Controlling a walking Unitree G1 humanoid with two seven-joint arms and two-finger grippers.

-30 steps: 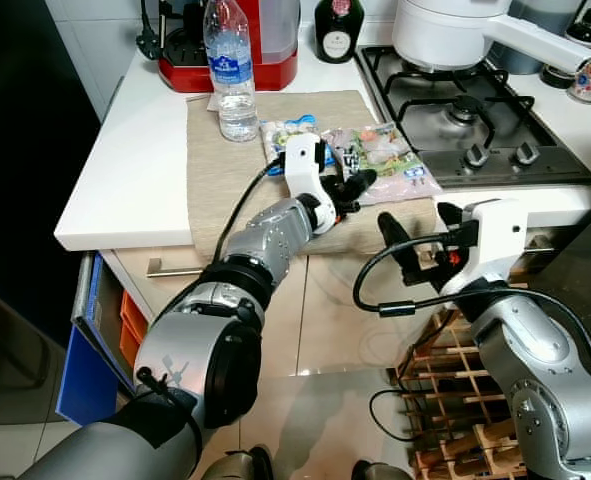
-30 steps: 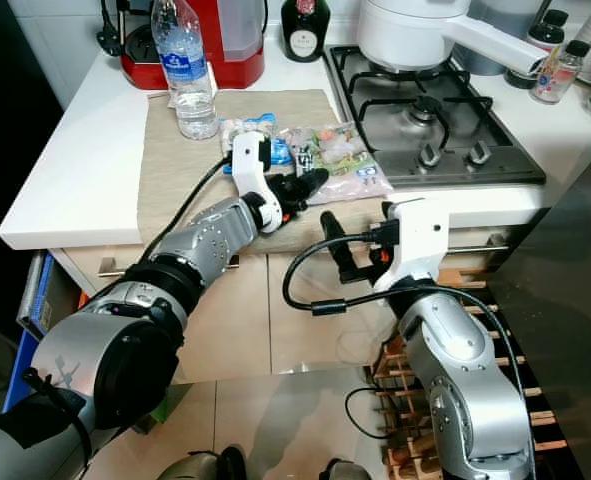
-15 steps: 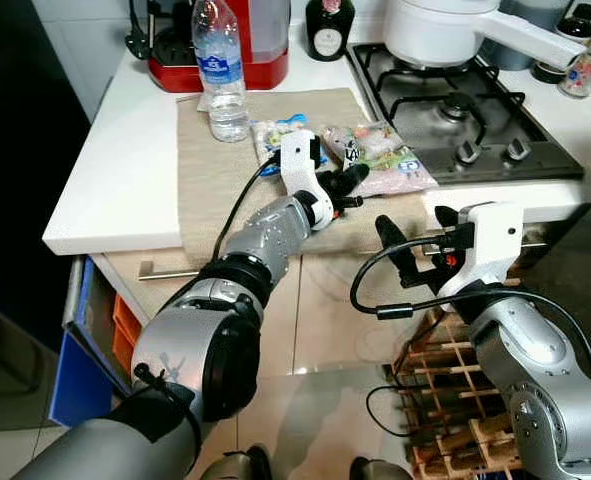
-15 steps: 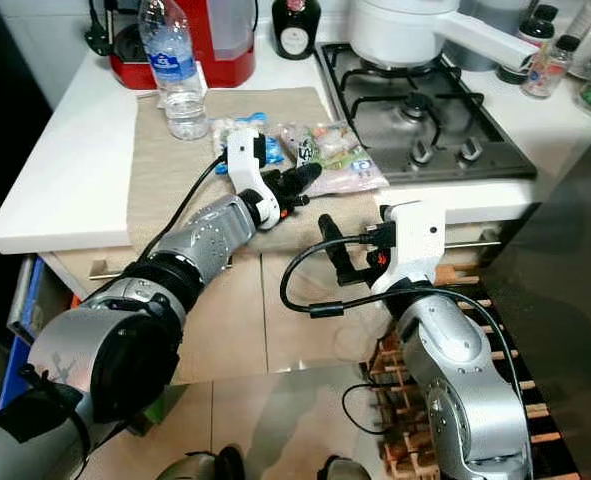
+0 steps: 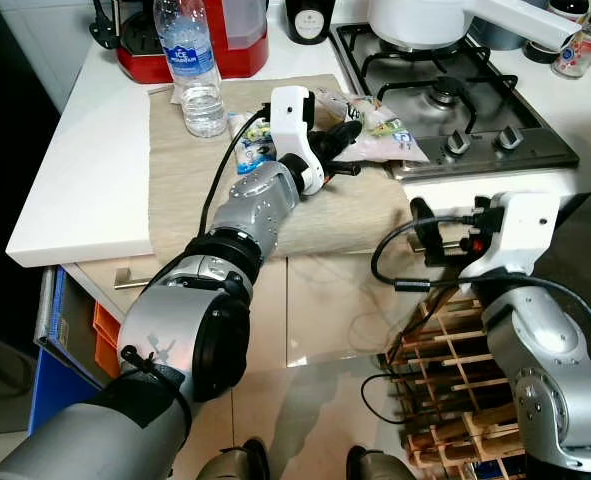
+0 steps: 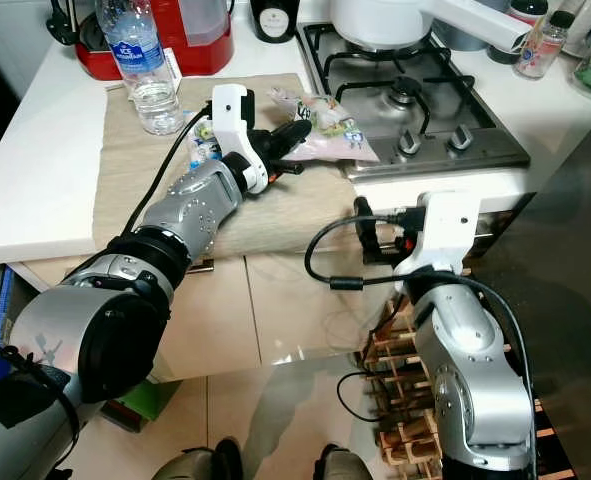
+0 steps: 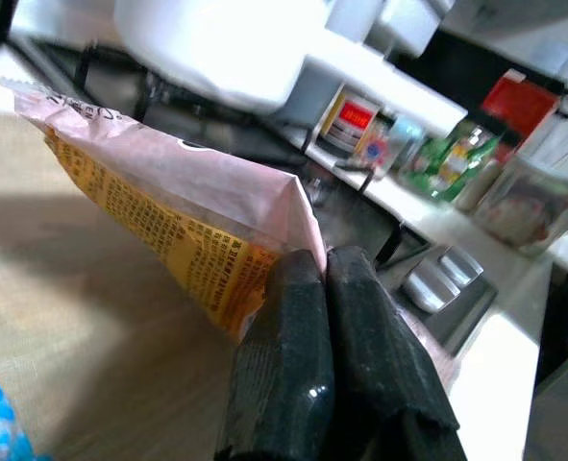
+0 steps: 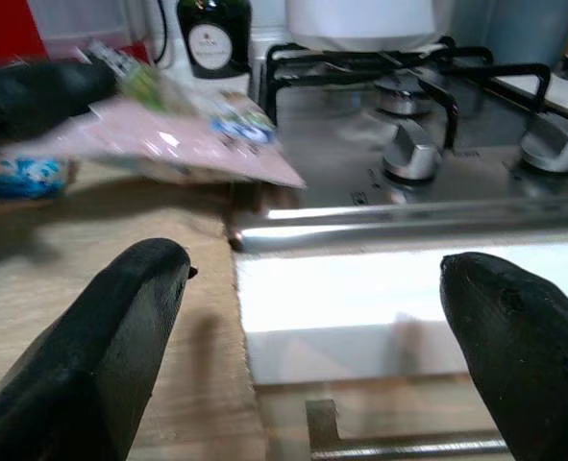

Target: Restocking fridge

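A pink printed food packet (image 5: 383, 124) lies partly on the beige mat (image 5: 180, 170), by the hob. My left gripper (image 5: 343, 140) is shut on its near corner (image 7: 255, 264), and that end is lifted off the mat. A blue packet (image 5: 254, 152) lies on the mat under my left wrist. In front of the counter edge, below the hob, my right gripper (image 5: 430, 232) is held open with nothing between its fingers (image 8: 135, 322).
A water bottle (image 5: 197, 70) stands at the mat's back left, with a red appliance (image 5: 140, 55) behind it. A gas hob (image 5: 455, 100) with a white pot (image 5: 425, 20) is to the right. A wooden wine rack (image 5: 445, 400) stands on the floor.
The camera has shifted. My left gripper has risen over the counter, and the pink packet's near end now hangs raised. My right gripper now sits further right, under the hob.
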